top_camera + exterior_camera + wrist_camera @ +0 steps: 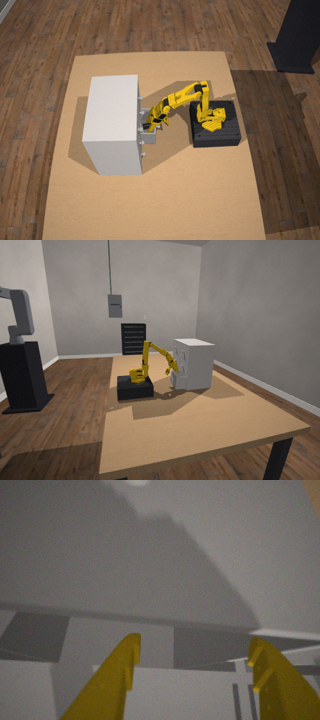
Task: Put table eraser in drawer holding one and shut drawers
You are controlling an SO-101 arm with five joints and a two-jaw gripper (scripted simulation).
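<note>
Jaws apart with nothing between them over the open drawer, the release seems done, so backing clear before pushing it shut comes next.

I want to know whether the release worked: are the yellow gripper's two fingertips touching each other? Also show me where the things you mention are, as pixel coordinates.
Apart. The wrist view shows grey surfaces through a wide gap between the yellow gripper's (pixel 158 128) (pixel 172 372) (pixel 195 649) fingertips.

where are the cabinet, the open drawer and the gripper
cabinet (pixel 111 108) (pixel 199 366): top view, its top panel; exterior view, its side panel
open drawer (pixel 149 139) (pixel 180 382): top and exterior views, its outer side wall
gripper (pixel 159 128) (pixel 172 373) (pixel 195 652): top, exterior and wrist views, midway between its fingertips
</note>
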